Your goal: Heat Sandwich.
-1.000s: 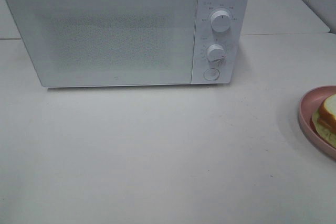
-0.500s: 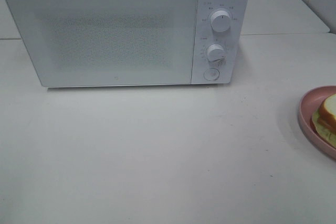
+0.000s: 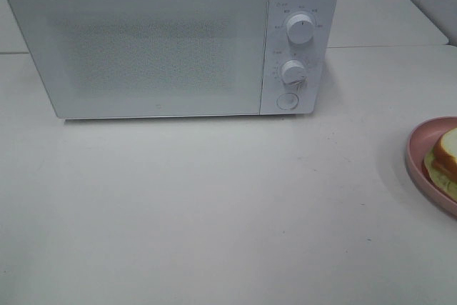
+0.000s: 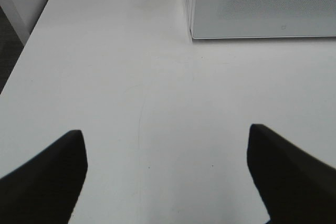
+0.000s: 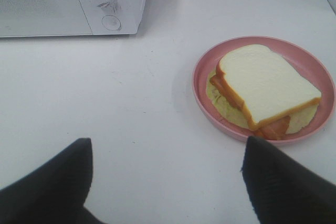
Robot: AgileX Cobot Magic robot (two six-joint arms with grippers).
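Bare table (image 3: 214,205) stretched wide before the microwave (image 3: 157,41) — its door was shut (blocking the cavity). The only other obstacle was the pink plate (image 3: 421,158) with the sandwich (image 3: 446,155) at the table's right edge, well apart from the microwave.

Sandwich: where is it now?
The sandwich lies on the pink plate at the exterior view's right edge, right of the closed microwave.

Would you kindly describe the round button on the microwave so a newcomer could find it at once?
Start at the white microwave at the back of the table; its control panel runs down the right of the door. Two knobs, upper knob and lower knob, sit there, and the button lies below both: flat, not raised.
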